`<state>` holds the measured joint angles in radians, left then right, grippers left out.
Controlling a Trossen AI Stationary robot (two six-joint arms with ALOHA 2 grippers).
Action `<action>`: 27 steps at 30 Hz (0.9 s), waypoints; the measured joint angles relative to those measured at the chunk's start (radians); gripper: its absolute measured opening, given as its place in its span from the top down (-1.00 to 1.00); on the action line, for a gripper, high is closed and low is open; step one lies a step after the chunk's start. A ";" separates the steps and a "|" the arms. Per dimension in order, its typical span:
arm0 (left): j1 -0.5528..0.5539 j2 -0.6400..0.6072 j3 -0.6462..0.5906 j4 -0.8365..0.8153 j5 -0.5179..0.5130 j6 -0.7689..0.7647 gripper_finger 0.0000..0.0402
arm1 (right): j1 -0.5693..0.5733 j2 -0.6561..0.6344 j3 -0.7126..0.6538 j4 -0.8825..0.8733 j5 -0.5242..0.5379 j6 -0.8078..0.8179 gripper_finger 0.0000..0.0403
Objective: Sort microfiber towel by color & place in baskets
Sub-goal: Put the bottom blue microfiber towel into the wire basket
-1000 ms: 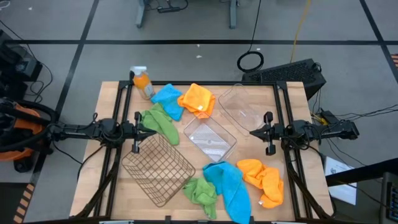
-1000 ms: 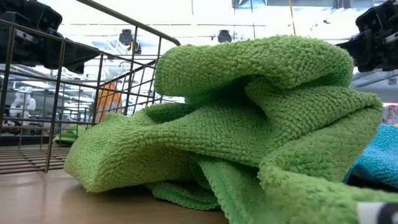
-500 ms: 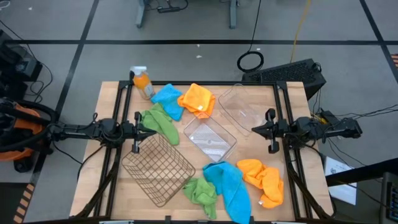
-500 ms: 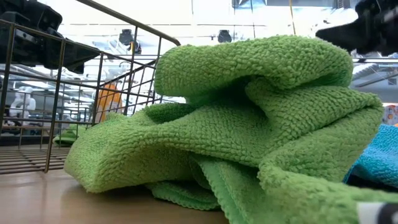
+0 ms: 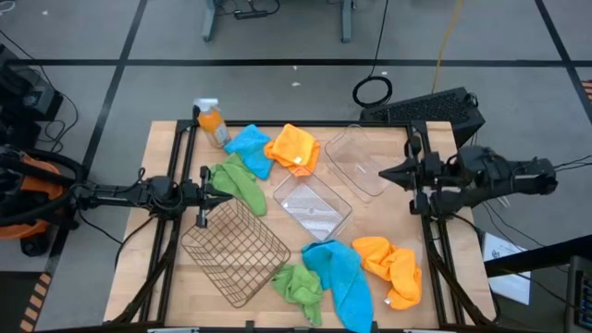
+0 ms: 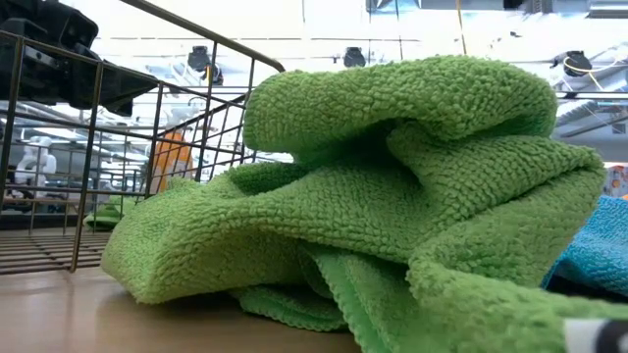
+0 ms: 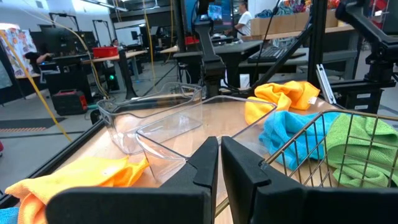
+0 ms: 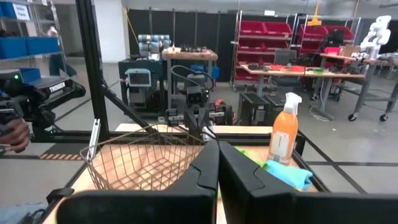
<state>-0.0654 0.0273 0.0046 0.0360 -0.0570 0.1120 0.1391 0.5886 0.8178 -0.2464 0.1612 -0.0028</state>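
Note:
Three towels lie in a far group: blue [image 5: 248, 148], orange [image 5: 294, 148], green [image 5: 239, 183]. Three lie in a near group: green [image 5: 298, 285], blue [image 5: 340, 276], orange [image 5: 390, 266]. The near green towel fills the low view [image 6: 392, 196]. The wire basket [image 5: 233, 248] stands at the near left. Two clear tubs [image 5: 314, 205] [image 5: 359, 162] stand at the middle. My left gripper [image 5: 227, 196] is shut and empty beside the far green towel; its own view shows its shut fingers [image 7: 219, 163]. My right gripper [image 5: 382, 173] is shut and empty, raised above the far clear tub's right side; it also shows in its own view [image 8: 217, 165].
An orange spray bottle [image 5: 213, 123] stands at the far left corner, next to the far blue towel. Dark frame rails [image 5: 176, 185] [image 5: 427, 231] run along the table's left and right sides. Bare wood shows at the near left [image 5: 148, 277].
My right gripper has risen and gone toward the table's far and right edges, leaving the low view's top. Its fingers stay shut. No towel has moved.

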 joint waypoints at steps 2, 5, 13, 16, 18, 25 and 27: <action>0.000 0.000 0.000 -0.001 0.000 0.000 0.85 | 0.000 0.064 0.084 -0.046 0.000 0.000 1.00; 0.000 0.000 0.000 -0.001 0.000 0.000 0.85 | 0.000 0.152 0.210 -0.129 0.000 -0.001 1.00; 0.000 0.000 0.000 0.000 0.000 0.000 0.85 | 0.000 0.329 0.435 -0.251 0.000 -0.016 1.00; 0.000 0.000 0.000 0.000 0.000 0.000 0.85 | 0.000 0.365 0.449 -0.249 -0.001 -0.041 1.00; 0.000 0.000 0.000 -0.001 0.000 -0.001 0.85 | 0.000 0.383 0.449 -0.250 -0.001 -0.043 1.00; 0.000 0.008 0.000 -0.009 -0.004 -0.002 0.85 | 0.000 0.437 0.423 -0.240 -0.010 -0.035 1.00; 0.000 0.010 0.000 -0.010 -0.004 -0.002 0.85 | 0.001 0.445 0.405 -0.218 -0.010 -0.040 1.00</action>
<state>-0.0656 0.0374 0.0044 0.0261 -0.0608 0.1101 0.1396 1.0341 1.2229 -0.4647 0.1513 -0.0424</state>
